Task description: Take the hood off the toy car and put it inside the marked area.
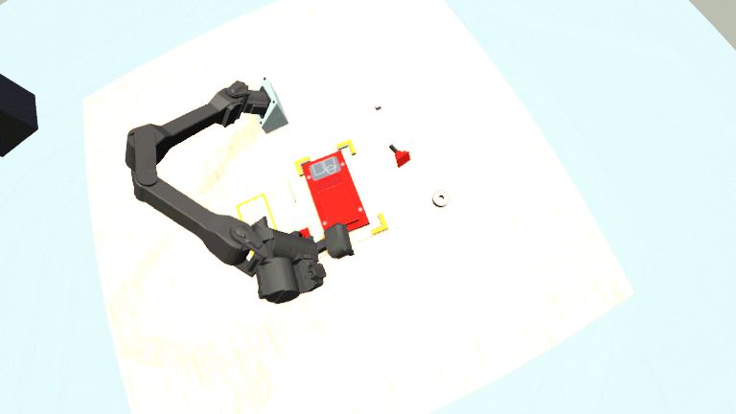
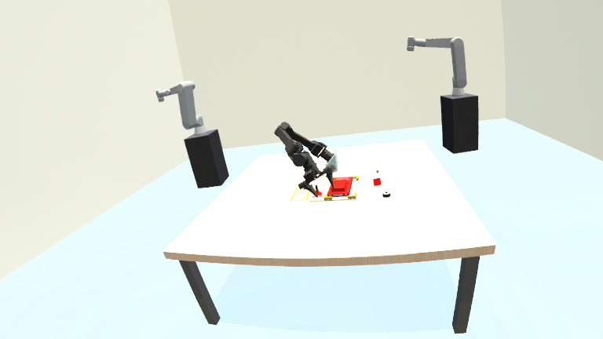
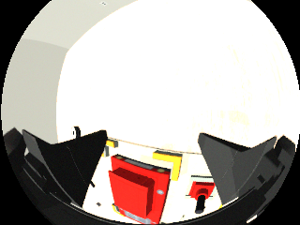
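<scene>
The toy car is a flat red body. Its hood, a raised red block, sits on it. The marked area, a yellow outline, lies left of the car in the top view and is partly hidden by the arm. My gripper is open and empty. It is at the car's lower end in the top view, where the arm hides part of it. The car and hood show low between the fingers in the wrist view. Exact fingertip height is unclear.
Yellow corner brackets surround the car. A red piece with a black knob stands between car and marked area. Another red piece and a ring lie beyond the car.
</scene>
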Robot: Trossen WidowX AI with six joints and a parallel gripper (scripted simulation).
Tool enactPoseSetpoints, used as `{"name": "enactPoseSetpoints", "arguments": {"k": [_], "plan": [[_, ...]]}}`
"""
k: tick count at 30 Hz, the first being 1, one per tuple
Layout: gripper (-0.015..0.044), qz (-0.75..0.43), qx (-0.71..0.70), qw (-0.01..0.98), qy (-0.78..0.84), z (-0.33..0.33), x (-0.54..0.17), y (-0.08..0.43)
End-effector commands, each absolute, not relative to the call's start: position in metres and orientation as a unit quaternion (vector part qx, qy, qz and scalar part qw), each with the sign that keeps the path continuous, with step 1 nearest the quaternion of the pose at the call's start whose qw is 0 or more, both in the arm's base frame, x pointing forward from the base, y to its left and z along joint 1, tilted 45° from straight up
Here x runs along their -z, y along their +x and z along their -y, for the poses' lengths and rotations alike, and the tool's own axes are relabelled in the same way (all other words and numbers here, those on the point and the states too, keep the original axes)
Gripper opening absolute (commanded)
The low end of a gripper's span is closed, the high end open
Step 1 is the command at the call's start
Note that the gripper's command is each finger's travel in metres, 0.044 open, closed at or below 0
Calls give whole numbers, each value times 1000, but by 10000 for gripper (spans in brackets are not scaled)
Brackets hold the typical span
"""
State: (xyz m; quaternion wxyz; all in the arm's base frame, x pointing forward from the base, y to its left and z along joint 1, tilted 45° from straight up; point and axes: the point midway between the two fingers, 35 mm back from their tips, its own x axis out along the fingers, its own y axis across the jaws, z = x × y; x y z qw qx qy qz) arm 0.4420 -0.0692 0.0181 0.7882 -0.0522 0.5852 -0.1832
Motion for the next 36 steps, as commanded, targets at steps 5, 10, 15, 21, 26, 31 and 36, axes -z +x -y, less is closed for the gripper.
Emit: {"name": "enactPoseSetpoints", "arguments": {"k": [5,10,15,21,26,31,36], "plan": [[440,-658,274,697,-79,11,5,390],[440,-661,343,646,-167,-29,0,354],[440,-658,351,642,-180,-33,-2,349],[440,-658,351,642,-180,-33,-1,349],[440,-658,351,642,-180,-30,1,349],[440,-658,351,642,-180,-27,4,349],[440,-658,351,642,-180,-24,8,349]]}}
